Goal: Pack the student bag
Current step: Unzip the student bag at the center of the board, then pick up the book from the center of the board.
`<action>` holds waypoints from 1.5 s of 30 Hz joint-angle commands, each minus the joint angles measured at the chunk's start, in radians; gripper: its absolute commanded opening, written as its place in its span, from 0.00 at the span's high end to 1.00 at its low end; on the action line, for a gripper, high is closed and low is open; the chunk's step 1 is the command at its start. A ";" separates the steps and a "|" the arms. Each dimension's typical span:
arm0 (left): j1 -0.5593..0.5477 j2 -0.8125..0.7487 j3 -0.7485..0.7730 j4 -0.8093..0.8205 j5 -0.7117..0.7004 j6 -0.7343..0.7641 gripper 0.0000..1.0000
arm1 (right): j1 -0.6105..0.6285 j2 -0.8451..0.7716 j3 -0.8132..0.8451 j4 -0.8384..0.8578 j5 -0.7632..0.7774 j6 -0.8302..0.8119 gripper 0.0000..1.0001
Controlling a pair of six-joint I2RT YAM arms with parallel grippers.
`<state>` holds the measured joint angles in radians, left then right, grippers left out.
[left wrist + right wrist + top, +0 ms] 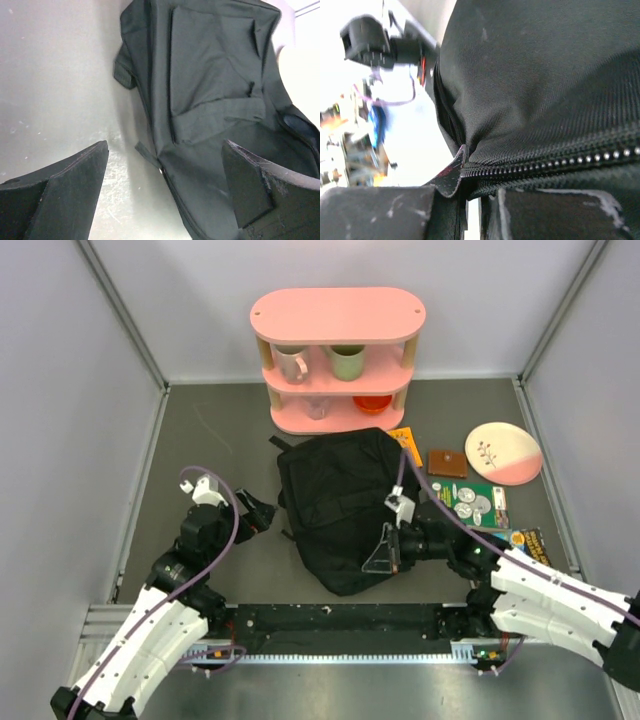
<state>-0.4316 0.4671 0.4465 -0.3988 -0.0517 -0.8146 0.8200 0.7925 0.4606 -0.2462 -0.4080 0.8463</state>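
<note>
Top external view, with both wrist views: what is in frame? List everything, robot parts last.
student bag: one, black, table centre
zip pull: one, dark, at the end of the bag's zip
shelf: one, pink, behind the bag
white mug: one, white, middle tier, left
green mug: one, pale green, middle tier, right
clear cup: one, see-through, bottom tier, left
bowl: one, orange-red, bottom tier, right
flat packet: one, orange, at the bag's far right corner
wallet: one, brown, right of the bag
plate: one, cream and pink, far right
card: one, green, below the wallet
dark packet: one, black and yellow, by the right arm
table: one, grey
left gripper: open, empty, left of the bag
right gripper: shut on the zip pull
</note>
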 commanded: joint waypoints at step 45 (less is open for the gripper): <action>-0.174 0.405 0.345 0.034 0.133 0.302 0.01 | -0.272 -0.128 0.142 -0.327 0.647 0.065 0.07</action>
<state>-0.4992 0.7715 0.6796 -0.4736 0.0864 -0.5766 0.6579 0.6880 0.6003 -0.4366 0.1806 0.9176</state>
